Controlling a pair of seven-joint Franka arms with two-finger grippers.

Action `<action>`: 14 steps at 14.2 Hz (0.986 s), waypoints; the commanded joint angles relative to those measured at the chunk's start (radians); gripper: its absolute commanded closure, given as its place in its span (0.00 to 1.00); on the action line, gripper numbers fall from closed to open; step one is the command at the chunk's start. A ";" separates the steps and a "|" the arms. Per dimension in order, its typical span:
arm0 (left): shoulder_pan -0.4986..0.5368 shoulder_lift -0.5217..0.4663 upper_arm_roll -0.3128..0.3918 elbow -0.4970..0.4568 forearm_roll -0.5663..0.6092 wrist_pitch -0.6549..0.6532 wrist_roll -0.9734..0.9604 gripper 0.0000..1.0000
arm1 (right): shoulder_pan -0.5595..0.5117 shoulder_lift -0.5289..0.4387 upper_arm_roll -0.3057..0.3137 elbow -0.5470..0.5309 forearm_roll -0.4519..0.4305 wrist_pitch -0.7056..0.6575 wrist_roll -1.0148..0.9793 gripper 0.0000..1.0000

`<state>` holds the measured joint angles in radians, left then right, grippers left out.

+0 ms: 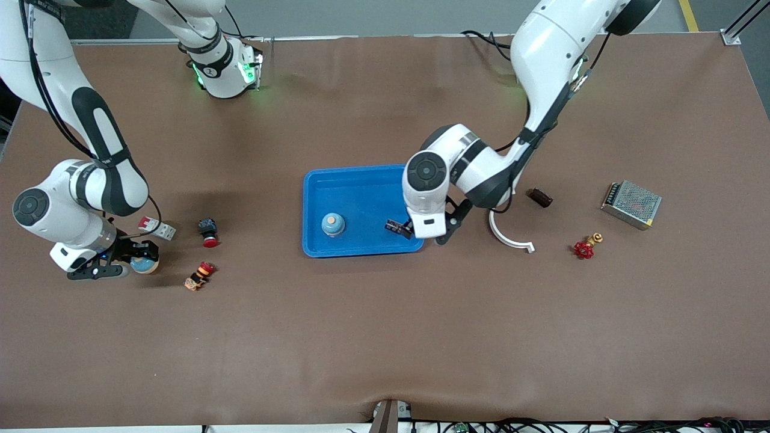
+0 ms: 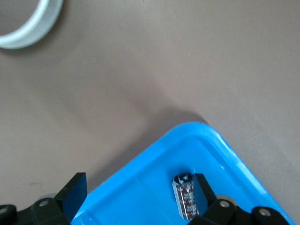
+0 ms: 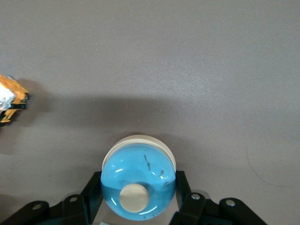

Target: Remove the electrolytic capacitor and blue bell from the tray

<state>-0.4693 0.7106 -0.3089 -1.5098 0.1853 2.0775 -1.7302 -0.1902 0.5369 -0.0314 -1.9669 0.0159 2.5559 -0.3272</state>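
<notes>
Bell job, biggest first: the blue tray [image 1: 361, 180] sits in the middle of the surface [image 1: 385, 337]. My right tool [image 1: 135, 261] is clamped on a blue-domed bell [image 1: 144, 263] at the right arm's end, roughly eight o'clock from the tray in the front view. A second bell [image 1: 332, 224] stands inside the tray. My left tool [image 2: 139, 194] hangs spread wide over the tray's four o'clock corner. I see the capacitor [image 2: 186, 196] lying in that corner, just beside one finger and ungripped.
</notes>
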 commanded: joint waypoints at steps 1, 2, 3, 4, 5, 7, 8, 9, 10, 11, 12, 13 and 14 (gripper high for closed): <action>-0.035 0.027 0.005 0.042 0.028 0.021 -0.073 0.03 | -0.023 0.037 0.021 0.037 0.006 0.014 -0.013 1.00; -0.046 0.030 0.007 0.040 0.028 0.039 -0.093 0.04 | -0.023 0.041 0.021 0.046 0.006 0.012 -0.013 1.00; -0.060 0.039 0.007 0.042 0.029 0.049 -0.107 0.06 | -0.023 0.048 0.021 0.054 0.006 0.012 -0.013 1.00; -0.069 0.049 0.007 0.045 0.029 0.058 -0.126 0.07 | -0.023 0.055 0.021 0.060 0.006 0.012 -0.013 1.00; -0.071 0.053 0.007 0.043 0.029 0.084 -0.147 0.10 | -0.023 0.057 0.021 0.065 0.006 0.012 -0.013 1.00; -0.072 0.072 0.007 0.043 0.029 0.136 -0.198 0.12 | -0.023 0.066 0.021 0.077 0.006 0.012 -0.013 1.00; -0.075 0.082 0.007 0.043 0.029 0.150 -0.215 0.14 | -0.023 0.072 0.021 0.085 0.006 0.012 -0.013 1.00; -0.075 0.089 0.007 0.043 0.029 0.159 -0.227 0.14 | -0.023 0.078 0.021 0.086 0.004 0.012 -0.013 1.00; -0.078 0.095 0.007 0.043 0.029 0.165 -0.235 0.15 | -0.023 0.081 0.021 0.091 0.006 0.014 -0.013 1.00; -0.084 0.101 0.007 0.043 0.029 0.173 -0.244 0.16 | -0.023 0.089 0.021 0.095 0.006 0.012 -0.013 1.00; -0.087 0.107 0.008 0.043 0.029 0.188 -0.259 0.17 | -0.025 0.094 0.021 0.099 0.006 0.014 -0.013 1.00; -0.087 0.112 0.008 0.043 0.029 0.209 -0.275 0.17 | -0.029 0.095 0.021 0.103 0.006 0.015 -0.013 1.00; -0.087 0.115 0.008 0.043 0.029 0.222 -0.282 0.18 | -0.034 0.097 0.021 0.103 0.004 0.017 -0.015 1.00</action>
<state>-0.5433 0.8066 -0.3076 -1.4930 0.1890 2.2776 -1.9712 -0.1923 0.6158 -0.0305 -1.8916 0.0161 2.5721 -0.3272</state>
